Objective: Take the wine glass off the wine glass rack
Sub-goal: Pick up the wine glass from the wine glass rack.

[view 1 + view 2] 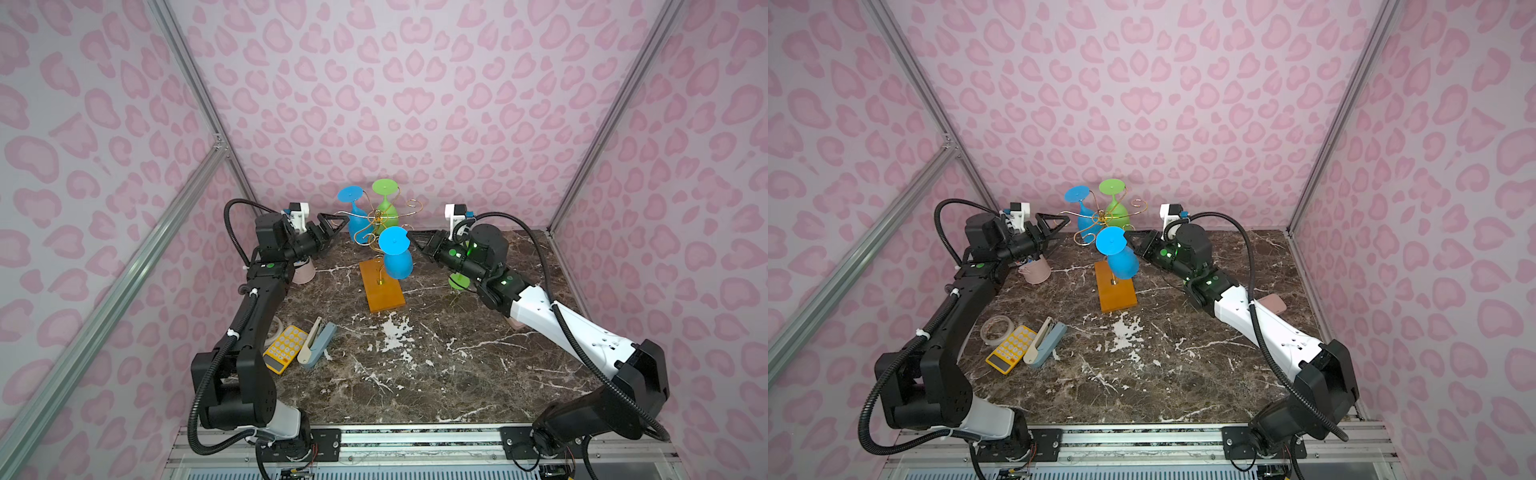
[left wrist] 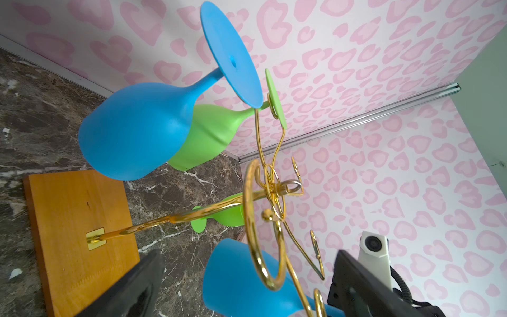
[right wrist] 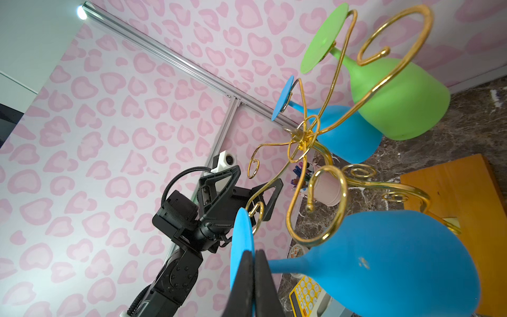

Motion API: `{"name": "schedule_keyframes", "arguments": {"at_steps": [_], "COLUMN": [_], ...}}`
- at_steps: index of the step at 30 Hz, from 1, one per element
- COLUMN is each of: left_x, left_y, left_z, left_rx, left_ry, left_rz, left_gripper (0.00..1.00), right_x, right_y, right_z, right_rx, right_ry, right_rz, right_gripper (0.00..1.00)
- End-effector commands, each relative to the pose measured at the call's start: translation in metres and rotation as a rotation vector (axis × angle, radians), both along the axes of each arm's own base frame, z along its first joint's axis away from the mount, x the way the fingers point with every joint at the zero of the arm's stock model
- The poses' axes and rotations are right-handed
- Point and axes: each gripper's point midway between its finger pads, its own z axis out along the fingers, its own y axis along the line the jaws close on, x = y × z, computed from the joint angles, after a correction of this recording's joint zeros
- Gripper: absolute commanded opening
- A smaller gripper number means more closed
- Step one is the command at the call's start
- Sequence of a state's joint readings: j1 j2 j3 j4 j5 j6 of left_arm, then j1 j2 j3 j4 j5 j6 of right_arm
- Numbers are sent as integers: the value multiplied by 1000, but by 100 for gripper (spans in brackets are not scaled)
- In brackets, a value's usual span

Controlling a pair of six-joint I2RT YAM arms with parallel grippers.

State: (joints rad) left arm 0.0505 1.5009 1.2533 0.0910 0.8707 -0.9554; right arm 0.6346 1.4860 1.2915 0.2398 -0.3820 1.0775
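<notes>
Our right gripper point(image 3: 254, 254) is pinched tight on the foot disc of the front blue wine glass point(image 1: 398, 259). The glass hangs bowl-down at the near side of the wine glass rack point(image 1: 381, 297), over its wooden base. Whether the foot still sits in a gold scroll arm we cannot tell. Our left gripper point(image 1: 337, 231) gapes wide at the rack's other side — holding nothing. A rear blue glass point(image 1: 357, 224) and a green glass point(image 1: 386, 208) hang behind.
</notes>
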Motion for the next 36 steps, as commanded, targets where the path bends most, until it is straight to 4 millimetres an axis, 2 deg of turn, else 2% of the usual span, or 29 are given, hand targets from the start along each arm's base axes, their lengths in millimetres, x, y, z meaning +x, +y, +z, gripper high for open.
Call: {"name": "schedule_keyframes", "arguments": {"at_steps": [1,13,22,32,36], "left_x": [-6,-22,-45,-91,-113], "left_y": [-1,0,0,-7,-13], "left_z": [5,8,10,25,22], "left_rx": [4,17,28,15,-5], "left_ry": [-20,-34,-48,-92,-89], "left_rz": [-10,-4,-4,-44,-89], "left_gripper": [98,98,98,100,92], "right_x": [-2,-12,-18,-27,-31], "right_y": [-2,-11,-18,-25,-27], "right_z": [0,-6,-14,-21,-22], "right_rx": [-4,-14,-23,-37,-43], "right_ry": [-16,-9,3,6,-1], "right_rz": [-2,-8,-11,-12,-8], "right_gripper": [0,0,0,0,0]}}
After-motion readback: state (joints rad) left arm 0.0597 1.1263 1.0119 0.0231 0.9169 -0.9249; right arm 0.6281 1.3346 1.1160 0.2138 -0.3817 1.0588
